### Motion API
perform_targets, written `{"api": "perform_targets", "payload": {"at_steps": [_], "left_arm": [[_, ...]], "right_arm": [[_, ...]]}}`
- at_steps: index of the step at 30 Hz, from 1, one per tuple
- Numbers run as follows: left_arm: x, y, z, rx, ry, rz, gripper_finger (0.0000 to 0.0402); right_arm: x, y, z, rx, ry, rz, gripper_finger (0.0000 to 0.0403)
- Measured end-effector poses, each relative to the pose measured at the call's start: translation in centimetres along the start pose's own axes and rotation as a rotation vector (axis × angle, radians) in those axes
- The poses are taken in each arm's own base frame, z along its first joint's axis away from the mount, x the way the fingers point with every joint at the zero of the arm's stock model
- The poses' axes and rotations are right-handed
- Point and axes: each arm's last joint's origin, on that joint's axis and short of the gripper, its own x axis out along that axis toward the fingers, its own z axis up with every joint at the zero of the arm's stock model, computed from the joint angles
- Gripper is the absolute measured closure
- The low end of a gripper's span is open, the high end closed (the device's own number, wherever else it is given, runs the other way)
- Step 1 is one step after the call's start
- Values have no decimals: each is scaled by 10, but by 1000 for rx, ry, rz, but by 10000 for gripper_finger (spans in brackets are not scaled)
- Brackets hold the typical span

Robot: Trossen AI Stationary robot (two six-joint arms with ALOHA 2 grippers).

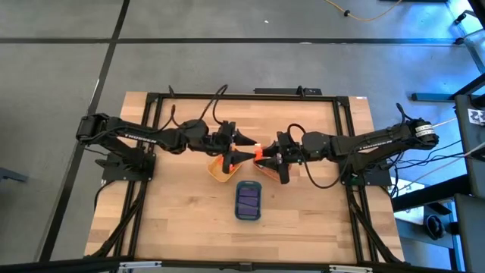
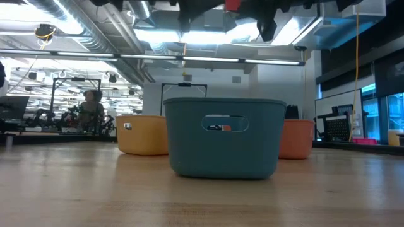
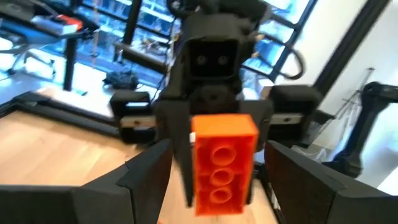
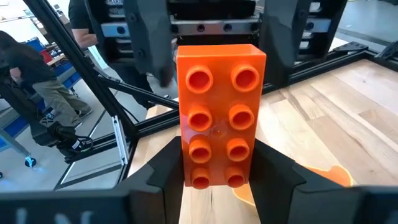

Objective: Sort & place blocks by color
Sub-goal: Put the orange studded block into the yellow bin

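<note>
A red-orange rectangular plastic brick with eight studs (image 4: 220,113) is held in the air between both arms, above the table and over the gap between the yellow tray (image 1: 220,171) and the orange tray (image 1: 267,168). The right gripper (image 4: 217,180) has its fingers closed against the brick's lower end. The left gripper (image 3: 211,186) faces it with its fingers spread wide, gripping nothing, the brick between them.

Judged from this, the risk is a fumbled handover: if the right gripper releases before the left closes, the brick could drop into the wrong tray, or miss onto the wooden table (image 1: 174,220). The blue tray (image 1: 248,200) sits nearer the front.
</note>
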Motion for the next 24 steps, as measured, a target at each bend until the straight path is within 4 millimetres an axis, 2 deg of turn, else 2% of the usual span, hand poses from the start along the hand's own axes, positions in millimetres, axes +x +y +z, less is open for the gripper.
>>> {"api": "perform_targets", "payload": {"at_steps": [11,19,24], "left_arm": [[14,5,-16,18,-14,-12,154],[14,4,-11,22,-72,-8,156],[14,5,-11,21,-70,-2,181]], "right_arm": [[3,0,-1,3,-12,7,262],[5,0,-2,3,-6,5,262],[5,0,-2,3,-6,4,262]]}}
